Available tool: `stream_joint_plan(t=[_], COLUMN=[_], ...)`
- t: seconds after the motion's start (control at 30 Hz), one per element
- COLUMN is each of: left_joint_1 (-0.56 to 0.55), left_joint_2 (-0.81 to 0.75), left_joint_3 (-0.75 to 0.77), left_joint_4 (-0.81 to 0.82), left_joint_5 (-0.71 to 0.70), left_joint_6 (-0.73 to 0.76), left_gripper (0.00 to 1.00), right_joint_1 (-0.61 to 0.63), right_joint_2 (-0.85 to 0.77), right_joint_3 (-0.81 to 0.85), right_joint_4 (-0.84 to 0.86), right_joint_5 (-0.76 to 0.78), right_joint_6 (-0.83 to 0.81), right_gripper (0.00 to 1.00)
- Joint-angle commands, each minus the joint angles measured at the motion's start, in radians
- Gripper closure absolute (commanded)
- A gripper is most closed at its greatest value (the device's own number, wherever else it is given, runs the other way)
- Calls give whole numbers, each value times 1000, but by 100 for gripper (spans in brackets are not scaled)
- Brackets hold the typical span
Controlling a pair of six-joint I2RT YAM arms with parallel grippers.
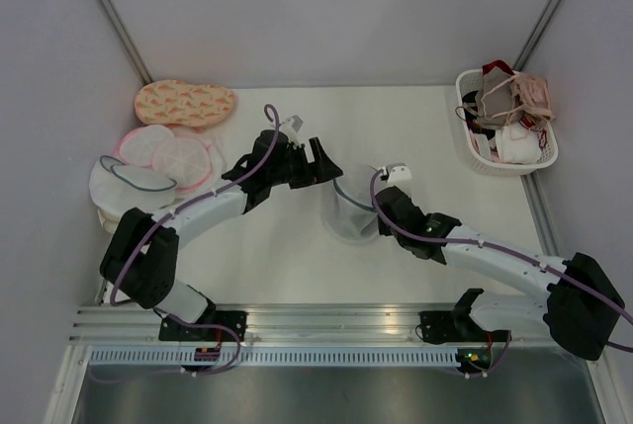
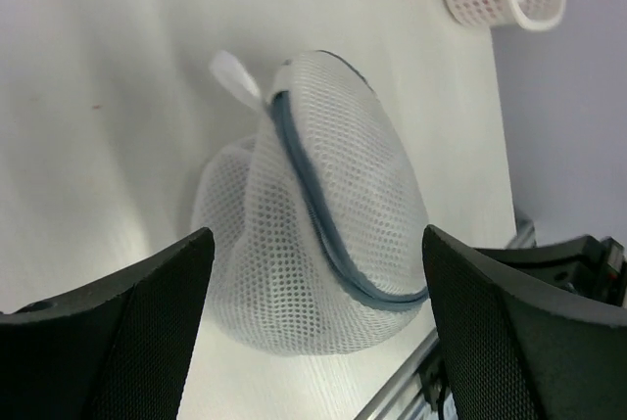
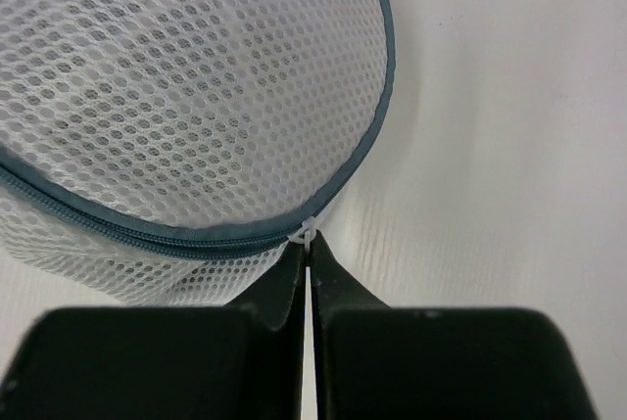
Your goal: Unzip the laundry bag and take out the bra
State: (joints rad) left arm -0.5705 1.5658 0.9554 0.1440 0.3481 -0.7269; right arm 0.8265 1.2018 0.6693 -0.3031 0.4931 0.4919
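The laundry bag [image 1: 352, 211], a white mesh dome with a grey-blue zipper rim [image 2: 312, 195], stands on its side mid-table. My left gripper [image 1: 323, 164] is open just to the bag's left. In the left wrist view its black fingers [image 2: 157, 312] stand wide apart, with the laundry bag [image 2: 323, 244] beyond them and untouched. My right gripper [image 3: 308, 249] is shut on the small white zipper pull [image 3: 308, 234] at the end of the closed zipper [image 3: 147, 234]. It reaches the bag from the right [image 1: 384, 202]. The bra is hidden.
A white basket [image 1: 539, 159] of bras in several colours sits at the back right, also in the left wrist view [image 2: 490, 9]. Other wash bags lie at the left: an orange patterned one [image 1: 186, 103], pink-rimmed ones [image 1: 173, 152] and a white one [image 1: 124, 187]. The table's metal rail [image 2: 411, 381] is close to the bag.
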Motion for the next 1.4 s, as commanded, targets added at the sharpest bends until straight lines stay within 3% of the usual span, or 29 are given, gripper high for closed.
stream_joint_plan(t=[0.0, 0.1, 0.2, 0.33, 0.47, 0.8, 1.07, 1.1, 1.17, 1.2, 1.23, 1.27, 1.3, 1.37], left_joint_1=[3, -17, -84, -127, -153, -196, -233, -238, -239, -239, -241, -241, -241, -241], left_joint_2=[-195, -303, -424, -515, -504, -349, -254, -245, -219, -211, -204, -193, -190, -191], left_joint_3=[-35, -116, -217, -314, -354, -365, -285, -273, -268, -264, -262, -259, -254, -259], left_joint_4=[-296, -308, -307, -265, -210, 98, 138, 138, 152, 151, 143, 134, 123, 103], left_joint_5=[-324, -301, -291, -247, -213, -196, -209, -207, -183, -178, -175, -176, -179, -190], left_joint_6=[-87, -176, -276, -379, -434, -554, -527, -517, -490, -483, -477, -465, -463, -448], left_gripper=[10, 10, 10, 9, 9, 10, 14, 18, 40, 52, 79, 89, 97, 98], right_joint_1=[-4, -4, -4, -3, -1, 34, 59, 59, 60, 59, 59, 60, 60, 60], right_joint_2=[-59, -65, -80, -82, -73, -27, 21, 19, 18, 16, 15, 13, 12, 8], right_joint_3=[-2, -7, -23, -56, -79, -74, -59, -57, -54, -53, -50, -47, -37, -33], right_joint_4=[10, 33, 126, 268, 383, 392, 357, 352, 348, 341, 338, 328, 320, 306], right_joint_5=[-17, -48, -224, -575, -724, -757, -742, -740, -732, -729, -726, -722, -717, -700], right_joint_6=[26, 33, 17, 34, 63, 31, -13, -16, -22, -23, -27, -27, -30, -38], right_gripper=[100, 99, 99, 100, 100, 100, 100, 100, 100, 100, 100, 100, 100, 100])
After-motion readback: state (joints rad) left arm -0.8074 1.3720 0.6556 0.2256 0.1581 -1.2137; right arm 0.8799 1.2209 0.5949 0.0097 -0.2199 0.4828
